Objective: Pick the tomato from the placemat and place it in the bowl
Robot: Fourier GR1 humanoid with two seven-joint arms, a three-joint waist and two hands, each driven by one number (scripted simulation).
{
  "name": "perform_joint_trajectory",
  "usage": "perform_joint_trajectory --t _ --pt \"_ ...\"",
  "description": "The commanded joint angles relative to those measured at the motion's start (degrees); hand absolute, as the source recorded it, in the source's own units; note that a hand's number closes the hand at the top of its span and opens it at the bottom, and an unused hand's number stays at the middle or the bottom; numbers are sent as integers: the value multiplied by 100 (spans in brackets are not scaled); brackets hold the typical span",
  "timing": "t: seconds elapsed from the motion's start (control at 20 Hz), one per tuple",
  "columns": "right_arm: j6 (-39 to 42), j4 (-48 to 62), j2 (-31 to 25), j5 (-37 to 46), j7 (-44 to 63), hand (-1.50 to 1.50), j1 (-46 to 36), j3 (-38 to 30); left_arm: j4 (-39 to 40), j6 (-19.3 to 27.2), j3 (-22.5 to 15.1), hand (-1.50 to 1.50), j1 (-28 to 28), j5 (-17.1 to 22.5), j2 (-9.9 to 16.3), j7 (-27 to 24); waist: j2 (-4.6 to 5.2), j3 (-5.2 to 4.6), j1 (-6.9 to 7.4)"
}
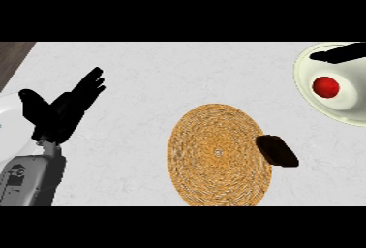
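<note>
Red tomato (pixel 326 86): lying in the cream bowl (pixel 309 92), apparently placed.
Woven placemat (pixel 218 155): dark brown block on its right edge.
Left hand (pixel 63 109): resting, fingers straight, spread.
Right hand (pixel 277 150): fingers unclear.

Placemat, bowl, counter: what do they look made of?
Placemat: woven straw or rattan by the look, matte; tan fibres coil in rings round its centre.
Bowl: probably glazed ceramic or plastic; smooth, plain cream-white, softly shaded. The red tomato lies in it.
Counter: looks like pale marble or stone laminate; faint grey veining, flat with no gloss showing.
</note>
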Motion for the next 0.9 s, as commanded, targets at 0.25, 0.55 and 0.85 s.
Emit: perform_joint_trajectory --t 0.25,0.55,0.85 --pt "-834 162 -540 -129 -296 -150 18 -362 -25 -95 85 0 83 106 80 109 -19 -3 -36" --pt "-525 223 -1215 -363 -902 -150 435 -670 -4 126 73 0 -46 -6 -32 181 -68 3 -263" --pt "867 47 -1995 -426 -2043 -150 861 -679 170 -34 410 0 273 99 225 -96 -160 -11 -413"
